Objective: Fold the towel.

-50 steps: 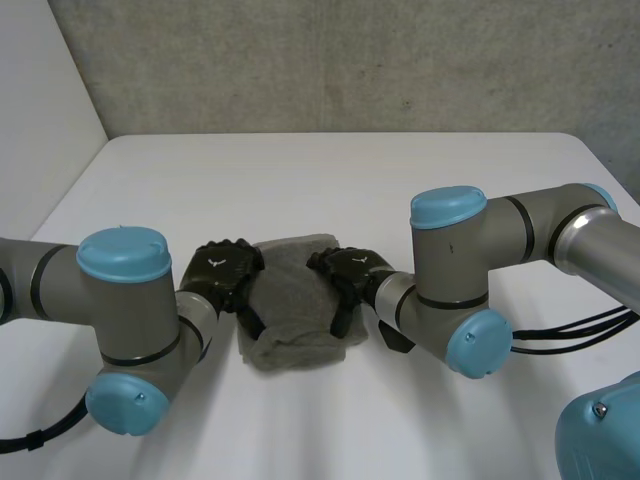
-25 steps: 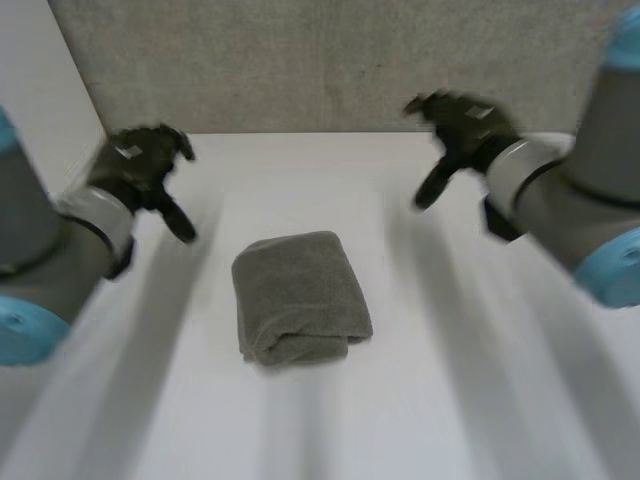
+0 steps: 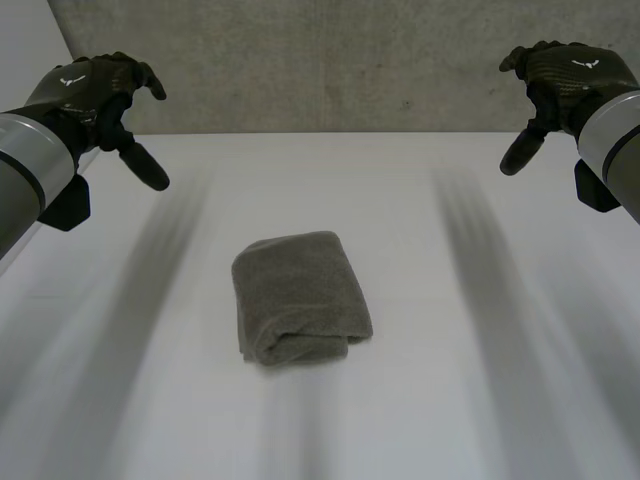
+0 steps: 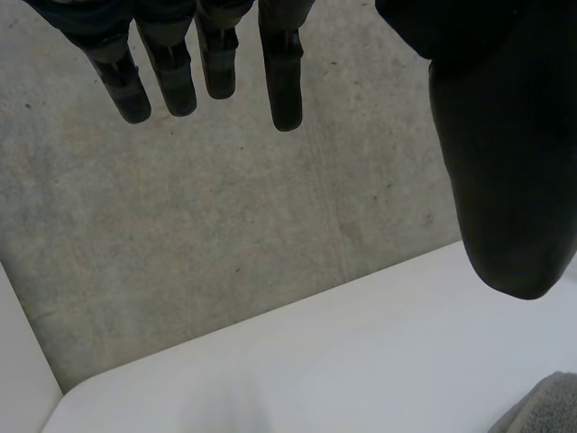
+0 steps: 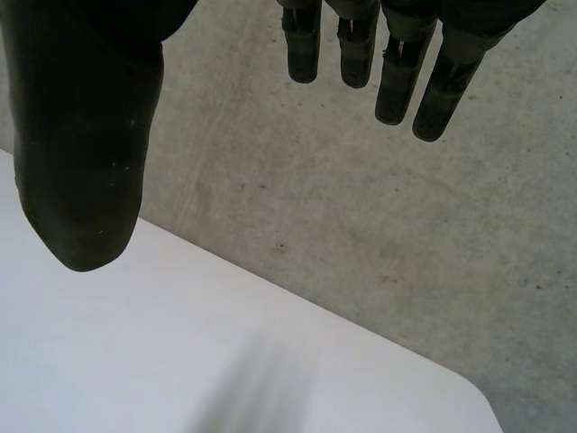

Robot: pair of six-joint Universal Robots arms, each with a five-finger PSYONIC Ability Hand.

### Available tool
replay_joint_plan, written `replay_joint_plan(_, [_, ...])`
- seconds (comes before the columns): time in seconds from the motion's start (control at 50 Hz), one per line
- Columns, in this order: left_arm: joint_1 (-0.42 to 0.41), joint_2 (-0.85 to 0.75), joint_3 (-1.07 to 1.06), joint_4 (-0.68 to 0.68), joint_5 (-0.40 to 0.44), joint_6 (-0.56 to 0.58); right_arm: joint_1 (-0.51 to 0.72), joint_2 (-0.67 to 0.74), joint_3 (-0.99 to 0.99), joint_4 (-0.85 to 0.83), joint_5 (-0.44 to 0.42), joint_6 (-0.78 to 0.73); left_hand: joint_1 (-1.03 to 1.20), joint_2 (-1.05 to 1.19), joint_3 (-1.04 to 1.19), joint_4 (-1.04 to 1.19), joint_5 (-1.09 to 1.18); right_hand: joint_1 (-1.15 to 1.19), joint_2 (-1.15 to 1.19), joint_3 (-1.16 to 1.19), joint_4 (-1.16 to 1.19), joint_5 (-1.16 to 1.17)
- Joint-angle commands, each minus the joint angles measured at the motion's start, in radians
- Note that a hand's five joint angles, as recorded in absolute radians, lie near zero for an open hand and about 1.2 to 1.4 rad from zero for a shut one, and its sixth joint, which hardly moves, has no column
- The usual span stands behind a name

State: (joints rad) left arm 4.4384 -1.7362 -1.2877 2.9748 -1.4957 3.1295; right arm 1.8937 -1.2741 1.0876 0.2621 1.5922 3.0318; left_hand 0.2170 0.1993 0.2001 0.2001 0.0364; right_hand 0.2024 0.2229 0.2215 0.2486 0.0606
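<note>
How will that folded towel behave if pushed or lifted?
The towel looks soft and thick, so a push would probably squash or slide it. Its layers lie loose at the near edge; lifting one side would likely unfold it.

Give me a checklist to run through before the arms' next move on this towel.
1. The towel is folded into a compact bundle: ok.
2. The towel rests on the table, nothing hanging off: ok.
3. The left hand is open, empty, raised clear of the towel: ok.
4. The right hand is open, empty, raised clear of the towel: ok.
5. Layers under the towel lined up: cannot tell.
</note>
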Motion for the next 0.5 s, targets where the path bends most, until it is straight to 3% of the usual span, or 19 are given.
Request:
replay_joint_plan(0.02, [-0.021, 0.0, 0.019, 0.001, -0.008, 0.001, -0.01, -0.002, 0.0, 0.013, 0.002, -0.007, -0.027, -0.009, -0.01, -0.01, -0.021, -0.028, -0.048, -0.047, -0.074, -0.061])
replay_joint_plan(0.28, [-0.062, -0.003, 0.03, 0.001, -0.04, 0.001, 0.004, -0.007, 0.021, 0.002, 0.067, -0.025, -0.012, 0.005, 0.005, 0.005, -0.006, -0.028, -0.048, -0.047, -0.074, -0.061])
replay_joint_plan(0.5, [-0.062, -0.005, 0.027, 0.0, -0.044, -0.006, 0.005, -0.011, 0.022, -0.001, 0.069, -0.028, -0.015, 0.003, 0.002, 0.002, -0.009, -0.028, -0.048, -0.047, -0.074, -0.061])
